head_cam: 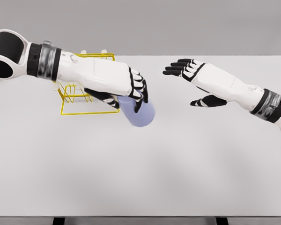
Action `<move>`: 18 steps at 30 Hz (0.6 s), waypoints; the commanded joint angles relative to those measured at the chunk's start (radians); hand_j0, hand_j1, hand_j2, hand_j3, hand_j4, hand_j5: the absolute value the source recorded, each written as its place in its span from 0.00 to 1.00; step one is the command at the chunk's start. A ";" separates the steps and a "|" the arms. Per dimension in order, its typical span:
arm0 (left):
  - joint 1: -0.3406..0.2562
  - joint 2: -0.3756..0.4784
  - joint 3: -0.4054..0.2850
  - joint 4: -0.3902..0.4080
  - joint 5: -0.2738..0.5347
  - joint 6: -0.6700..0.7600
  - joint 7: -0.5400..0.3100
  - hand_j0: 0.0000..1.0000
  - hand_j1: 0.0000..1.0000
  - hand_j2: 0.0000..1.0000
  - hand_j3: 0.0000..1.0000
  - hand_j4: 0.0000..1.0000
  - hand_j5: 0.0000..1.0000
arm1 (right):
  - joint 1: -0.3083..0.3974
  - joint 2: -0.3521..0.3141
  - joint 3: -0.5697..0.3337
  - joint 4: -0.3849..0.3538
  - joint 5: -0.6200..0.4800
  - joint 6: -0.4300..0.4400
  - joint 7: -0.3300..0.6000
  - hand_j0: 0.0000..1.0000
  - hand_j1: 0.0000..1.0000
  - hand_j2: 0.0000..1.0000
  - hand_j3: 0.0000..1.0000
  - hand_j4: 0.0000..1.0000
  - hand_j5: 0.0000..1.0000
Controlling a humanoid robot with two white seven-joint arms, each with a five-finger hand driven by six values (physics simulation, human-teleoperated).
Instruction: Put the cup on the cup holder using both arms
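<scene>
Gripping the lavender cup [139, 114] from above, my left robot hand [133, 89] holds it just beside the yellow wire cup holder [86, 96], apparently ready for placing. My right robot hand [192, 77] hovers spread, empty, over the desk [178, 164].

On the table [140, 178], the wire cup holder [84, 96] stands at about 10 o'clock from the centre, toward the far left. The cup [139, 115] sits just beside the holder at its 4 o'clock, under the left hand [133, 89], which wraps it from above. The right hand [192, 77] hovers at 2 o'clock from the cup, apart from it.
</scene>
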 commanded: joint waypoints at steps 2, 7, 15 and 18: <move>0.002 0.023 0.031 -0.007 0.022 0.003 0.001 0.50 0.50 0.50 0.50 0.50 0.50 | 0.000 0.000 0.000 -0.003 -0.007 0.003 -0.001 1.00 1.00 1.00 1.00 1.00 1.00; 0.000 0.043 0.048 -0.009 0.037 0.003 0.001 0.50 0.50 0.50 0.50 0.50 0.50 | 0.000 -0.002 -0.005 -0.003 -0.007 0.003 -0.001 1.00 1.00 1.00 1.00 1.00 1.00; 0.002 0.073 0.096 -0.018 0.058 0.003 0.001 0.50 0.50 0.50 0.50 0.50 0.50 | 0.000 -0.013 -0.009 0.005 -0.007 0.003 -0.001 1.00 1.00 1.00 1.00 1.00 1.00; 0.000 0.084 0.096 -0.015 0.068 0.003 0.001 0.50 0.50 0.50 0.50 0.50 0.50 | 0.000 -0.011 -0.008 0.002 -0.007 0.003 -0.001 1.00 1.00 1.00 1.00 1.00 1.00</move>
